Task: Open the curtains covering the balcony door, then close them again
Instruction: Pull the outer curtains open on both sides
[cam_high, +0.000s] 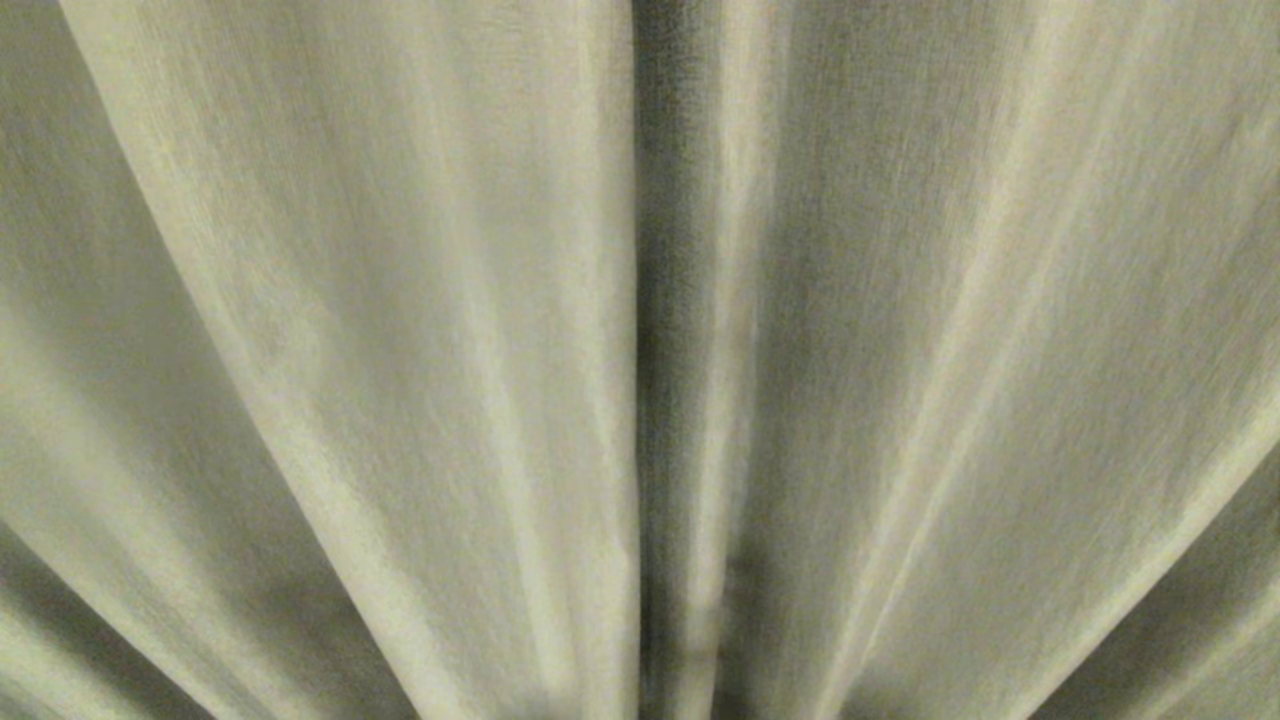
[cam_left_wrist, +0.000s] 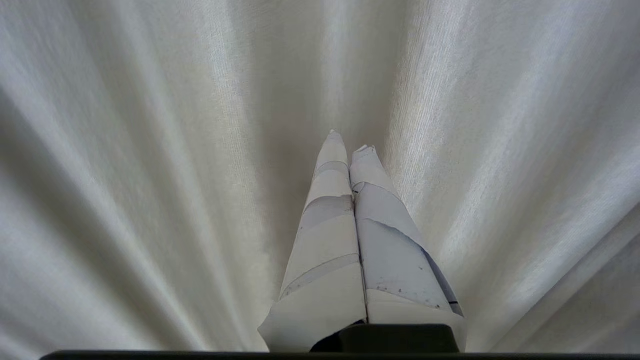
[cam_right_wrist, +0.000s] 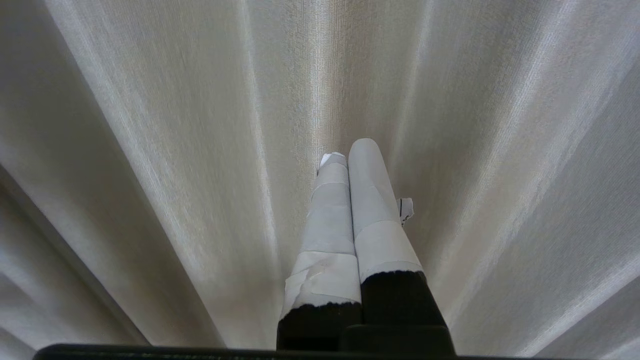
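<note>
The cream curtains (cam_high: 400, 350) fill the whole head view in soft vertical folds, and the two panels meet along a dark seam at the middle. Neither arm shows in that view. The balcony door is hidden behind the fabric. In the left wrist view my left gripper (cam_left_wrist: 349, 145) is shut, its white-taped fingers (cam_left_wrist: 330, 225) pressed together with nothing between them, pointing at the curtains (cam_left_wrist: 150, 175) with the tips in front of a fold. In the right wrist view my right gripper (cam_right_wrist: 350, 152) is likewise shut and empty, facing the curtains (cam_right_wrist: 175, 175).
</note>
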